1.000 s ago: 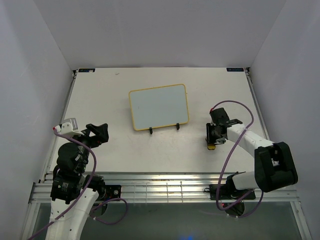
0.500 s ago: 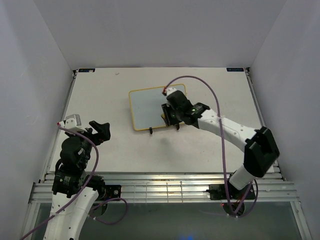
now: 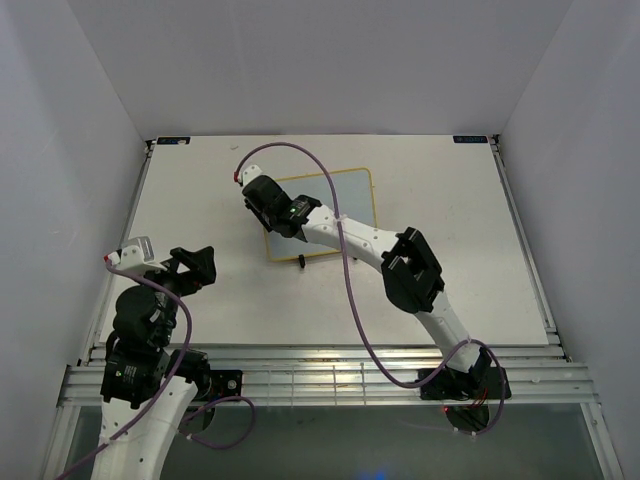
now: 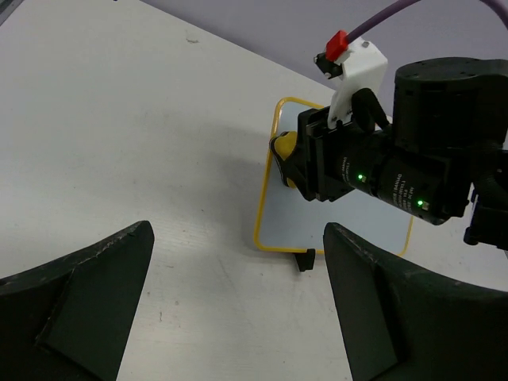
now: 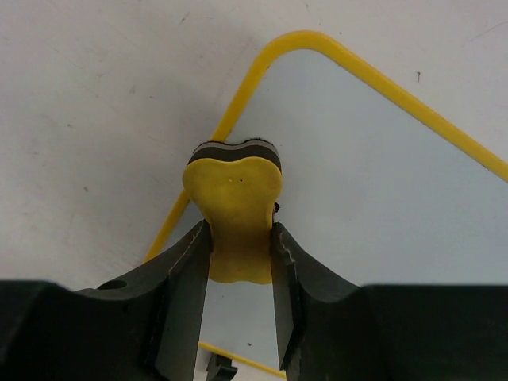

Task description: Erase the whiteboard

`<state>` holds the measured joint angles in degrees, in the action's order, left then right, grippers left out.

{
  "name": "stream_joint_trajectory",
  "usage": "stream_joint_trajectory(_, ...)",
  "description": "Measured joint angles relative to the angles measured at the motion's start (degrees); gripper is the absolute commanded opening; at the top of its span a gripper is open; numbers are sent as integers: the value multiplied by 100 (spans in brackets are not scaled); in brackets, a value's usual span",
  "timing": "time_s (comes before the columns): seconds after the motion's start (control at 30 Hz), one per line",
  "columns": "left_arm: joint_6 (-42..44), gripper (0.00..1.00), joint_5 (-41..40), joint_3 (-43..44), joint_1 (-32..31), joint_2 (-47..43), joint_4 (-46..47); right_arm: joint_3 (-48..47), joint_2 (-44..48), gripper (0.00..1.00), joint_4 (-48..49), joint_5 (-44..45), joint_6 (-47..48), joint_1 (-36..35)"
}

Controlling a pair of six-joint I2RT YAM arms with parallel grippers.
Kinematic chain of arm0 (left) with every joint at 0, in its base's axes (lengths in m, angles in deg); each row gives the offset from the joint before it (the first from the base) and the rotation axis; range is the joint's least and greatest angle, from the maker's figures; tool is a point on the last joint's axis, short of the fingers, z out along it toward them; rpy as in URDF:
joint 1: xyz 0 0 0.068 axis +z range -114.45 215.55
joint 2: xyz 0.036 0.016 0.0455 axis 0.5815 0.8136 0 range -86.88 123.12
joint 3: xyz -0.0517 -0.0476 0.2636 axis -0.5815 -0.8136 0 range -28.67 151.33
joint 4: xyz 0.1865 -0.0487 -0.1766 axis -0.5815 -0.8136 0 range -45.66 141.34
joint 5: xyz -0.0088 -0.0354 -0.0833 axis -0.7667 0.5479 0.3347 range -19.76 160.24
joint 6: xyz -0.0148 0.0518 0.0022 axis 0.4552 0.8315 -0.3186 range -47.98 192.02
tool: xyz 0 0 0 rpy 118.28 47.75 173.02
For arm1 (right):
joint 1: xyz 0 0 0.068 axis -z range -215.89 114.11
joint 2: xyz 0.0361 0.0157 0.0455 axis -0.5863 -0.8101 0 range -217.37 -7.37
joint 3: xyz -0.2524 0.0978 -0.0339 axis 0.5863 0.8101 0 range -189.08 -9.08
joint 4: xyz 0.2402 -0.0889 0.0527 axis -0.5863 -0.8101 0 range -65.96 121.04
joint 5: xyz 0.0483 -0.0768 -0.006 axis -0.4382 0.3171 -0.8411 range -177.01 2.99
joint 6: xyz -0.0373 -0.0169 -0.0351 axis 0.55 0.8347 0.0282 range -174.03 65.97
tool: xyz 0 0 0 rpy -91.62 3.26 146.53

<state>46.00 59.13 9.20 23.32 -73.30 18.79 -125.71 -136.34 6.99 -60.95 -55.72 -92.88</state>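
Observation:
The whiteboard (image 3: 345, 198) with its thin yellow frame leans on a black wire easel at mid table; its visible face shows a small black mark. It also shows in the left wrist view (image 4: 349, 230) and the right wrist view (image 5: 381, 182). My right gripper (image 3: 262, 203) is shut on the yellow bone-shaped eraser (image 5: 234, 214) and presses it against the board's left edge; the eraser also shows in the left wrist view (image 4: 287, 144). My left gripper (image 3: 200, 265) is open and empty, well left of the board near the table's front.
The easel's black feet (image 3: 302, 262) stick out under the board's front edge; one also shows in the left wrist view (image 4: 305, 259). The right arm (image 3: 350, 235) and its purple cable stretch across the board. White walls close in the table.
My right gripper has swept with the eraser from the table's right side, over the board, to the board's left edge. My left gripper has stayed about where it was.

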Motion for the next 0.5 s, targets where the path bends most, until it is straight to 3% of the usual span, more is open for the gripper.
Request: stream_joint_trajectory(0.5,2,98,0,0,0,-68,4,-85,-210,31,24,289,494,-26)
